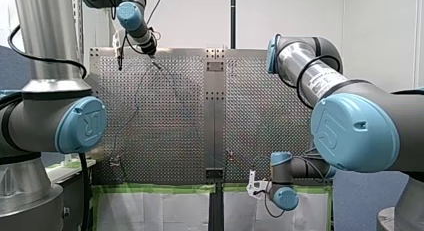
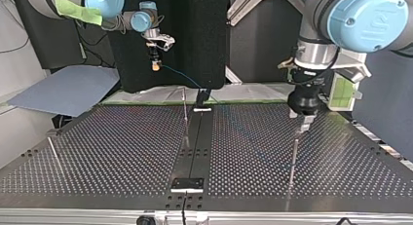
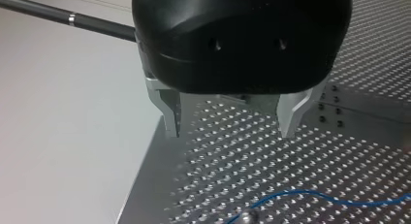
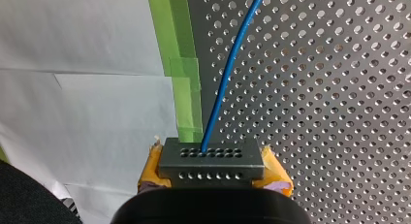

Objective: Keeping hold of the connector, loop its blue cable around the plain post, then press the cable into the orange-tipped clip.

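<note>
**Desk:** What fills the frame?

**Photographer:** A perforated table (image 1: pixel 270 116) with a UR5e arm on each side. In the front view, my left arm (image 1: pixel 55 121) reaches to the far left of the plate. My right arm (image 1: pixel 350 126) bends down to the near edge, right of centre.

**Desk:** And the grippers?

**Photographer:** The left gripper (image 3: pixel 230 135) is black with metal fingers (image 3: pixel 170 115). Its jaws stand apart with nothing between them, hanging above the plate. The right gripper (image 4: pixel 213 171) is clamped: its yellow pads (image 4: pixel 275 173) press on both sides of the connector (image 4: pixel 211 158).

**Desk:** Where is the connector?

**Photographer:** It is a dark grey block with rows of small holes. It is held off the table, above the green tape (image 4: pixel 184 64) that edges the plate. White paper (image 4: pixel 82 88) lies beyond the tape.

**Desk:** The cable?

**Photographer:** The blue cable (image 4: pixel 228 73) leaves the connector's face and runs ahead of the right gripper over the plate. In the left wrist view a stretch of it lies on the plate under and ahead of the open fingers.

**Desk:** Posts?

**Photographer:** In the top view, one thin upright post (image 2: pixel 293 159) stands at the right, just near of the left gripper. A second post (image 2: pixel 185 115) stands left of the centre strip, far side. Their tips are too small to tell any colour, and the cable runs up to the post near the left gripper.
</note>
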Action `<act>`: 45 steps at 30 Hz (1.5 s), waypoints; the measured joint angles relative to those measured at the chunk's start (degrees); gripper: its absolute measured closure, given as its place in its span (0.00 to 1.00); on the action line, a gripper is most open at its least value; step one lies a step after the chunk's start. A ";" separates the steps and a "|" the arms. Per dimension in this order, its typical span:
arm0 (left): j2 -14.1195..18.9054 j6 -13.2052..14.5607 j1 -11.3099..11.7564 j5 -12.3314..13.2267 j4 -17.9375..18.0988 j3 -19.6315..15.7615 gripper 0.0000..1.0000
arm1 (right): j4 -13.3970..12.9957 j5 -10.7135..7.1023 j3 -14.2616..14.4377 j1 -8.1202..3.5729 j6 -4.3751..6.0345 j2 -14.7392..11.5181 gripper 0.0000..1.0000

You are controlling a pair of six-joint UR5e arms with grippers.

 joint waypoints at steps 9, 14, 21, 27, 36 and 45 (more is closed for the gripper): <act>-0.55 4.10 -1.39 -2.83 -0.92 -0.01 0.02 | 0.00 -0.03 0.01 0.00 0.01 0.00 1.00; -1.06 5.92 -2.29 -4.65 -1.63 0.00 0.02 | 0.12 -0.01 0.01 0.00 0.01 0.00 1.00; -1.26 6.94 -3.03 -5.97 -1.61 0.12 0.02 | 0.10 0.00 0.00 0.00 0.01 0.00 1.00; -2.83 7.81 -3.11 -6.46 -1.58 1.94 0.02 | 0.09 0.01 0.00 0.00 0.01 0.00 1.00; -4.27 8.04 -2.73 -6.22 -3.03 5.37 0.02 | 0.13 0.01 0.01 -0.07 -0.02 0.00 1.00; -4.30 8.41 -2.48 -4.48 -7.78 10.31 0.02 | 0.10 0.01 0.00 -0.24 0.01 0.00 1.00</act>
